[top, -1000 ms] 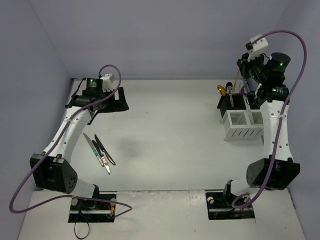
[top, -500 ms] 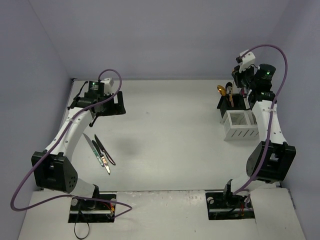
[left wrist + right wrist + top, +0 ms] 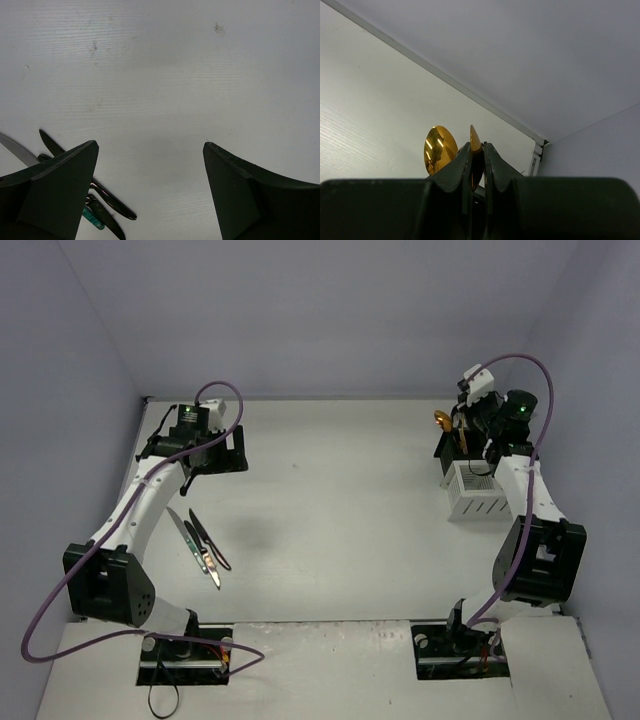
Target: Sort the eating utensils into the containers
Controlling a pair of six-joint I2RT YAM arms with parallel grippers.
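The knives point(image 3: 203, 547) lay bunched near the desk's left edge, a silver blade among dark ones, one with a teal handle. The left pincer point(image 3: 150, 147) hung wide open and empty over bare desk point(image 3: 330, 510) toward the far-left corner. At the far-right corner the black bin point(image 3: 458, 447) adjoined the white slotted bin point(image 3: 480, 495), and a gold spoon point(image 3: 440, 143) stood up from the black one. The right pincer point(image 3: 476, 147) was clamped on a thin gold utensil point(image 3: 475, 135), seen edge-on just beside that spoon.
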